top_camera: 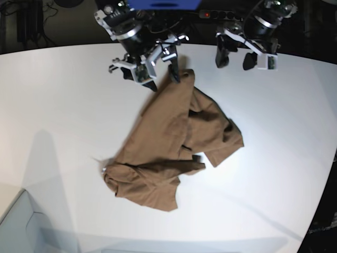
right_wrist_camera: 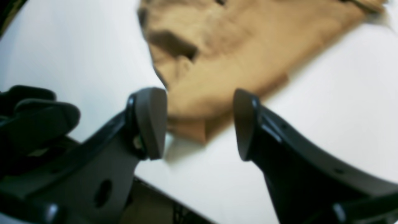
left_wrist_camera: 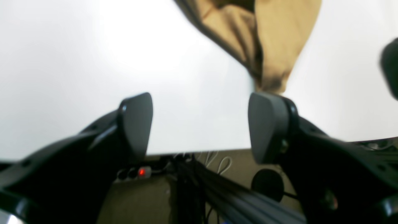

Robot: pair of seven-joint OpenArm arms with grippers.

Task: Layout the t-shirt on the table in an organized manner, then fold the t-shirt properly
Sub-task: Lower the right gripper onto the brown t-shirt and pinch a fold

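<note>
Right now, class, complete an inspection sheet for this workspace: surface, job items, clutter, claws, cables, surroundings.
Surface: white table, straight edges.
Job items: tan t-shirt lying crumpled, partly doubled over, not laid flat.
Clutter: nothing seen.
Claws: left claw open, holding nothing, cloth beyond it; right claw open above a shirt corner, not gripping.
Cables: cables below the table edge, by a power strip with a red light.
Surroundings: dark floor beyond the table.

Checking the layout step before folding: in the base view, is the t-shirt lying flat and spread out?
No. The t-shirt lies crumpled in overlapping folds on the table.
</note>
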